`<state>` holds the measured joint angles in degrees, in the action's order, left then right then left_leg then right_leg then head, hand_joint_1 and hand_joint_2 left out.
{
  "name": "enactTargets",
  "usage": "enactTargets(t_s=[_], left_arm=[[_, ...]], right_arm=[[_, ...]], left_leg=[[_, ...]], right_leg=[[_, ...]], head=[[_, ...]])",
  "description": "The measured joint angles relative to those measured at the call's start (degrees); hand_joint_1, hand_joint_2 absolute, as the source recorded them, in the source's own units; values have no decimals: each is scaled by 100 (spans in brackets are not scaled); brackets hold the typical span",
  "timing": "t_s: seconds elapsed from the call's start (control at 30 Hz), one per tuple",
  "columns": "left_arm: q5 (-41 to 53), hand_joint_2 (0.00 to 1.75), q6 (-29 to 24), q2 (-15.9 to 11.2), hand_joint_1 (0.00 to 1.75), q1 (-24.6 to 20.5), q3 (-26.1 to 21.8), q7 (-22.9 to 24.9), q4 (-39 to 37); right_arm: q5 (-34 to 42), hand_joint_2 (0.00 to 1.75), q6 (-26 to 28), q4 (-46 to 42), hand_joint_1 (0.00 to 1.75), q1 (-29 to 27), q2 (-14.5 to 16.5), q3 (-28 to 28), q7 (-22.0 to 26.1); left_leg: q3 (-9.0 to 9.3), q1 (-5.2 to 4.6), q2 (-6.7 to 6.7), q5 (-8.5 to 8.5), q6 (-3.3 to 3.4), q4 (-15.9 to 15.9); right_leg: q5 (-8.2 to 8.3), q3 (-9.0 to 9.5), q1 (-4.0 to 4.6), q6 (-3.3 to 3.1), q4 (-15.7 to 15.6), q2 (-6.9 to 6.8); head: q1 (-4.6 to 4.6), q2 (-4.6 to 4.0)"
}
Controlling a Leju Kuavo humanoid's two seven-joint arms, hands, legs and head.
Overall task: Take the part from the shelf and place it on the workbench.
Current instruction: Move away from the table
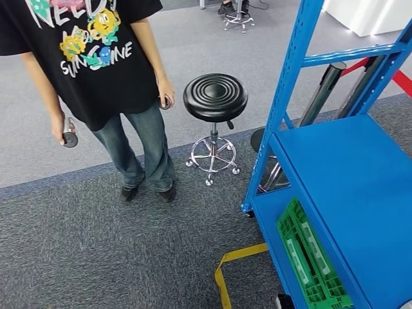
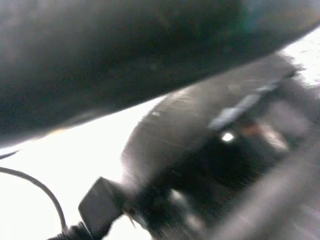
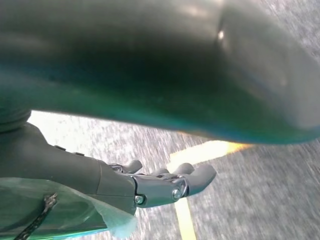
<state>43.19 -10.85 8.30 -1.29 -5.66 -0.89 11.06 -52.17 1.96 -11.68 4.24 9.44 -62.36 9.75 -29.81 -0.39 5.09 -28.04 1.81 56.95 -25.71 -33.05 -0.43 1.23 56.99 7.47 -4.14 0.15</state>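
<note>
My right hand (image 3: 166,182) hangs low with its fingers stretched out and a little apart, gripping nothing. Under it I see grey carpet and a strip of yellow tape (image 3: 185,220). My left wrist view is a dark blur, so I cannot tell how my left hand is set.

The blue shelf (image 1: 349,187) stands to my right. Its middle board is bare blue metal over most of what I can see. On the board below, just behind the front edge, lies a green slatted plastic crate (image 1: 311,257), which is not the part I am after. It lies flat, with its long axis running along the front edge of the shelf, from near the front corner post back towards me.

The yellow tape lies on the carpet just off that corner post. From this I judge that my right hand is close to the front of the shelf and is the nearer hand. The part sits on top of the middle board and further to the right than my hand. I expect to have to reach in over that board.

A person (image 1: 97,58) stands well clear of the shelf on the far side of a black stool (image 1: 215,96), with a small dark object in each hand.
</note>
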Motion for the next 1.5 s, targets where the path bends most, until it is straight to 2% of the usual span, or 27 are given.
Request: enactTargets(t_s=[0.03,0.1,0.17,0.2,0.27,0.3,0.37,0.43,0.53,0.6,0.67,0.7,0.73,0.77,0.83,0.9,0.97,1.03,1.07,1.13,1.2,1.27,1.3,1.33,1.4,1.43,1.5], left_arm=[[-1,0,-6,4,0,-3,-1,4,0],[-1,0,-21,20,0,0,-3,3,0],[5,0,-36,39,0,9,-3,-9,0],[11,0,-46,44,0,14,-3,-15,0],[32,0,-63,48,0,19,-4,-25,0],[42,0,-69,52,0,16,-5,-32,0],[54,0,-73,62,0,9,-5,-49,0],[64,0,-73,68,0,4,-5,-62,0],[82,0,-70,71,0,-16,-5,-86,0],[97,0,-68,75,0,-18,-5,-102,0],[102,0,-67,78,0,-7,-5,-109,0],[102,0,-67,78,0,0,-5,-110,0],[102,0,-67,77,0,5,-5,-110,0],[103,0,-67,76,0,9,-5,-110,0],[104,0,-67,75,0,12,-5,-113,0],[106,0,-67,74,0,15,-5,-117,-1],[107,0,-67,73,0,10,-5,-120,-3],[107,0,-67,78,0,0,-5,-124,-4],[108,0,-66,84,0,-4,-5,-125,-4],[110,0,-65,101,0,-2,-5,-126,-4],[110,0,-65,109,0,14,-5,-127,-4],[109,0,-65,110,0,26,-5,-127,-4],[109,0,-65,112,0,25,-5,-127,-4],[109,0,-65,116,0,22,-5,-127,-4],[109,0,-66,127,0,17,-5,-127,-4],[110,0,-67,129,0,17,-5,-127,-4],[111,0,-69,130,0,8,-5,-127,-4]], right_arm=[[-3,0,-2,2,0,-10,4,6,-1],[-8,0,4,5,0,-14,6,23,-1],[-9,0,10,5,0,11,7,36,-1],[-8,0,11,5,0,22,7,39,0],[-6,0,14,5,0,16,6,42,-2],[-4,0,16,5,0,6,5,42,-3],[2,0,20,5,0,5,5,42,-5],[9,0,18,5,0,28,7,42,-4],[14,0,18,5,0,30,8,42,-4],[17,0,22,5,0,32,8,42,-5],[18,0,27,5,0,48,9,42,-4],[19,0,30,5,0,52,9,42,-3],[19,0,32,5,0,51,9,42,-2],[20,0,33,5,0,44,9,42,-2],[24,0,38,5,0,34,9,42,0],[26,0,40,6,0,40,10,42,2],[28,0,42,7,0,48,13,42,7],[30,0,45,7,0,32,12,42,10],[31,0,49,7,0,19,11,42,10],[34,0,54,7,0,16,10,42,4],[36,0,56,7,0,34,11,42,1],[38,0,56,7,0,32,10,42,1],[40,0,56,7,0,22,9,42,1],[43,0,57,7,0,12,9,42,0],[49,0,56,6,0,17,9,40,0],[52,0,55,6,0,29,10,40,1],[58,0,50,7,0,41,10,42,1]], left_leg=[[17,5,-80,29,8,-44],[56,20,-252,95,36,-163],[66,16,-441,119,57,-210],[60,10,-545,117,60,-207],[54,11,-725,105,50,-198],[54,16,-801,95,35,-189],[57,21,-926,58,-21,-150],[59,8,-1017,12,-93,-96],[89,25,-1109,-21,-188,-67],[37,57,-929,-194,-254,123],[-241,73,-652,-583,-277,786],[-430,74,-587,-769,-271,1207],[-589,72,-559,-874,-259,1543],[-659,68,-546,-846,-236,1666],[-498,56,-479,-478,-169,1236],[-167,50,-214,-80,-95,430],[-13,44,-26,26,-66,39],[-2,38,-110,33,-53,-20],[6,43,-180,57,-35,-59],[17,59,-348,104,10,-138],[10,46,-533,110,35,-149],[5,39,-717,104,35,-146],[4,41,-792,99,28,-142],[6,45,-860,90,15,-134],[11,40,-977,51,-41,-93],[11,30,-1027,30,-76,-70],[22,13,-1108,11,-135,-44]], right_leg=[[5,-31,-6,29,5,14],[-148,-184,15,74,231,-214],[-508,-511,23,113,884,-563],[-667,-687,11,139,1256,-649],[-704,-790,-25,189,1537,-726],[-578,-668,-45,211,1350,-764],[-268,-196,-61,233,558,-960],[-139,121,-51,173,42,-1111],[-129,122,-32,28,-4,-1006],[-103,120,-42,-49,-20,-901],[-77,120,-39,-98,-24,-776],[-69,111,-28,-112,-22,-705],[-65,106,-15,-118,-21,-629],[-62,107,-1,-122,-19,-548],[-56,119,17,-122,-17,-383],[-46,114,26,-108,-7,-233],[-24,66,17,-62,6,-107],[9,3,-4,9,-1,6],[-9,-38,-5,36,24,-46],[-229,-237,11,74,358,-347],[-615,-584,8,114,1095,-641],[-774,-796,-16,161,1599,-710],[-698,-743,-29,180,1540,-734],[-538,-571,-41,194,1255,-778],[-247,-89,-45,192,439,-975],[-175,78,-38,158,158,-1043],[-165,153,-12,67,24,-1041]], head=[[-3,0],[-24,0],[-47,0],[-53,0],[-52,0],[-53,0],[-56,1],[-50,1],[-47,0],[-32,0],[-9,0],[-7,0],[-7,0],[-6,0],[-8,0],[-10,0],[-9,0],[-6,0],[-10,0],[-34,0],[-53,0],[-51,0],[-52,0],[-52,0],[-53,0],[-46,0],[-33,0]])
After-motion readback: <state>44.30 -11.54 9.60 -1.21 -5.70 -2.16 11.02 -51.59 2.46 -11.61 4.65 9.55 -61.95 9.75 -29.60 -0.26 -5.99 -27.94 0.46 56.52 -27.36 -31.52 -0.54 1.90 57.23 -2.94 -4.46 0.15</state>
